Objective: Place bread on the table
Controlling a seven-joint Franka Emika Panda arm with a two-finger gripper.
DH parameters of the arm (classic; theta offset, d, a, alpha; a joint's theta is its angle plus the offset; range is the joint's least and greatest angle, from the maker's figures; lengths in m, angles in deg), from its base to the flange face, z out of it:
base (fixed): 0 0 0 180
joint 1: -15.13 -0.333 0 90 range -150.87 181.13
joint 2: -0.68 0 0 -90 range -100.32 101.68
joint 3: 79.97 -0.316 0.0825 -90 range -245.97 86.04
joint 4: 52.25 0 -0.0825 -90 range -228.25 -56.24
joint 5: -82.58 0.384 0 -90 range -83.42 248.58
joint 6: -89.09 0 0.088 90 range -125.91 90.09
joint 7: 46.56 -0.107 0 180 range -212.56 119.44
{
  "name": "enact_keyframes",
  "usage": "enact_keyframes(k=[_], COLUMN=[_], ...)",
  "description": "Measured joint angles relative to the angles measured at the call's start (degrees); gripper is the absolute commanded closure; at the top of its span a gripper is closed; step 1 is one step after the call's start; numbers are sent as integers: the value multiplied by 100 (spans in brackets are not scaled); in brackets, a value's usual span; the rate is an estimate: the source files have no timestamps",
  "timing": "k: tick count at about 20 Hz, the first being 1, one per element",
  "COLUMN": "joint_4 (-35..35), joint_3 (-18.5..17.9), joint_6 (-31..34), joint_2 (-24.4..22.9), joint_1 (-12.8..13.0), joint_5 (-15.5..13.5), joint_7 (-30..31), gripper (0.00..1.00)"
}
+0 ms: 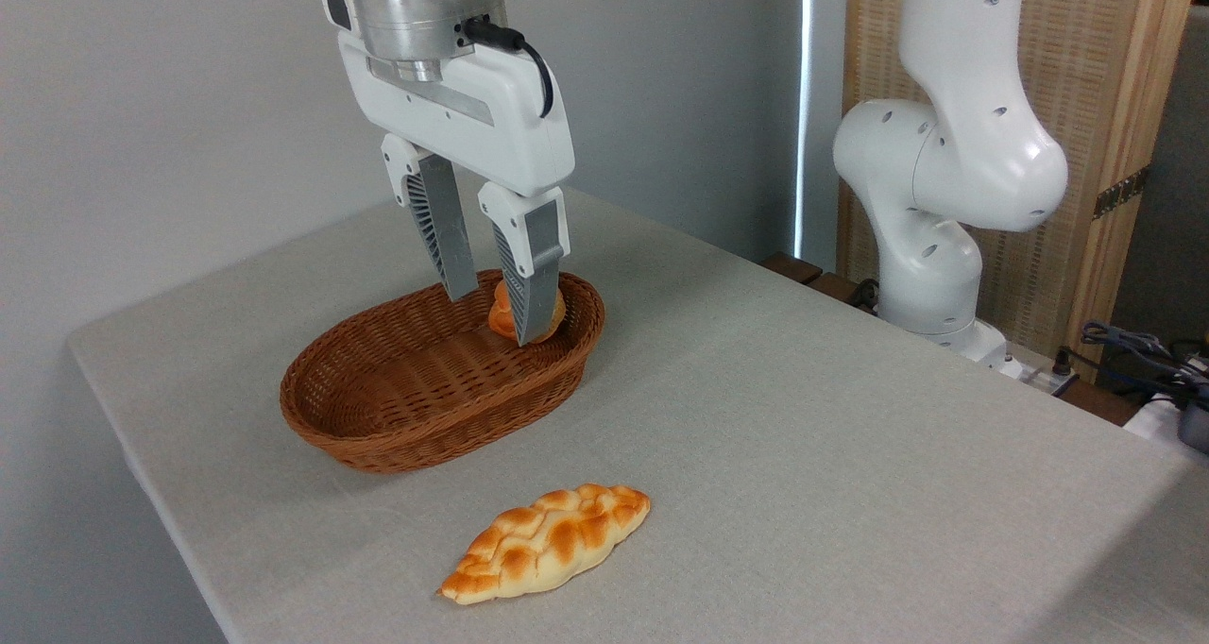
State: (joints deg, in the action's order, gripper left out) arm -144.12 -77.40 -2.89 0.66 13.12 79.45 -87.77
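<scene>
Nearest you, the braided golden loaf (pixel 548 542) lies flat on the grey worktop (pixel 850 455), just in front of the oval wicker basket (pixel 416 408). Look further back — the small orange-tan bun (pixel 507 312) sits inside the basket at its far right end. Your fingers (pixel 535 276) point down over the basket, parted with a gap between them — one crosses in front of the bun; whether they touch it, you cannot tell.

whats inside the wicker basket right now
One small orange-tan bun sits at the far right end of the basket; the rest shows bare weave. The hand has a finger covering part of the bun.
</scene>
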Motion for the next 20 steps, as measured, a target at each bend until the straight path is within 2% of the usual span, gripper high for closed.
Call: enact_keyframes(k=[4,20], joint_4=[0,3], joint_3=[0,20], joint_6=[0,0], joint_2=[0,-1], joint_1=[0,5], joint_5=[0,-30], joint_7=[-162,-168], gripper=[0,0])
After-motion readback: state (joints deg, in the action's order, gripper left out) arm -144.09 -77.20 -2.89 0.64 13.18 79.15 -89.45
